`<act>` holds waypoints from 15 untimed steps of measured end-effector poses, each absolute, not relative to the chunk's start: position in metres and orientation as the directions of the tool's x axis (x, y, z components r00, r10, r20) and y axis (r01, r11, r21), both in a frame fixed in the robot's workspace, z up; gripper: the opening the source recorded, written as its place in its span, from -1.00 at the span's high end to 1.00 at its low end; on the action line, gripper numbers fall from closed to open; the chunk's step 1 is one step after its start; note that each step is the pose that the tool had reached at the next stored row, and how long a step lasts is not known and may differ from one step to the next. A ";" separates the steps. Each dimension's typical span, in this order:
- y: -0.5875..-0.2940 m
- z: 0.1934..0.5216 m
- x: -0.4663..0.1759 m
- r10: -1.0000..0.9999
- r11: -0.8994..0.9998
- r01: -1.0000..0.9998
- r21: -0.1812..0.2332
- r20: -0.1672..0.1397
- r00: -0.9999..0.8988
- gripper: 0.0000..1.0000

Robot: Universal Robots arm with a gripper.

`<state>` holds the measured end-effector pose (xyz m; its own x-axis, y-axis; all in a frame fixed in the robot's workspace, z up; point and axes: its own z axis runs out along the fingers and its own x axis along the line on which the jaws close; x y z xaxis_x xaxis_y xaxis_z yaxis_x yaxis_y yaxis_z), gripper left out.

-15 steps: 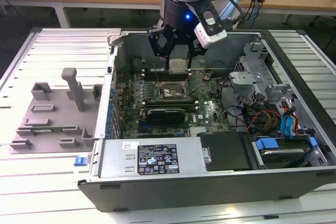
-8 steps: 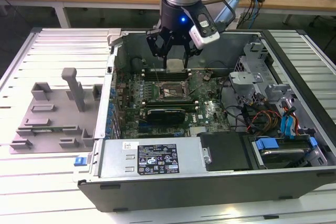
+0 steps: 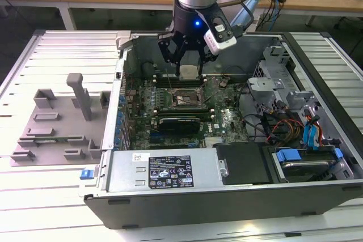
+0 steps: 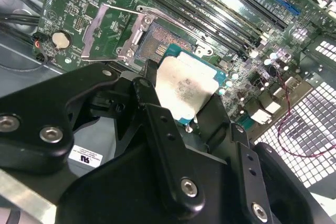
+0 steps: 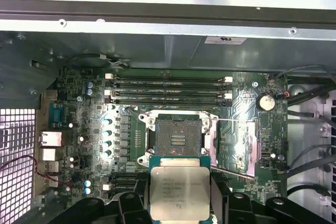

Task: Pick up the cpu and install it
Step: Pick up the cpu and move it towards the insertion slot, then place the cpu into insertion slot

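Note:
The cpu (image 3: 189, 72) is a small square chip with a silvery top, and my gripper (image 3: 189, 67) is shut on it, one black finger on each side. It hangs inside the open computer case, a little above the motherboard and just off the open socket (image 3: 187, 96). In the first wrist view the cpu (image 5: 179, 192) sits level between the fingers (image 5: 129, 204), with the bare socket (image 5: 178, 137) right beside it and its load plate folded back. The second wrist view shows the cpu (image 4: 184, 90) partly overlapping the socket (image 4: 157, 45).
Memory sticks (image 5: 168, 90) run along one side of the socket. A grey tray (image 3: 57, 123) lies outside the case at the exterior view's left. Drive bays, blue-tabbed drives (image 3: 303, 160) and cables (image 3: 278, 126) crowd the exterior view's right. The case walls (image 3: 122, 60) enclose the board.

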<state>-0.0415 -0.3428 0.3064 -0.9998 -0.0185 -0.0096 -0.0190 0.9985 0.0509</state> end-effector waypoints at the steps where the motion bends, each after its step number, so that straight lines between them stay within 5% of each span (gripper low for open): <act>1: -0.343 0.306 -0.041 -0.019 0.999 -0.019 0.051 -0.010 -1.000 -0.09; 9: -0.343 0.306 -0.041 -0.018 0.999 -0.018 0.051 -0.010 -1.000 -0.09; 15: -0.343 0.305 -0.042 0.216 0.975 0.215 0.051 -0.010 -0.976 -0.09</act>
<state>-0.0415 -0.3428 0.3055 -0.9764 0.2156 -0.0096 0.2148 0.9753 0.0510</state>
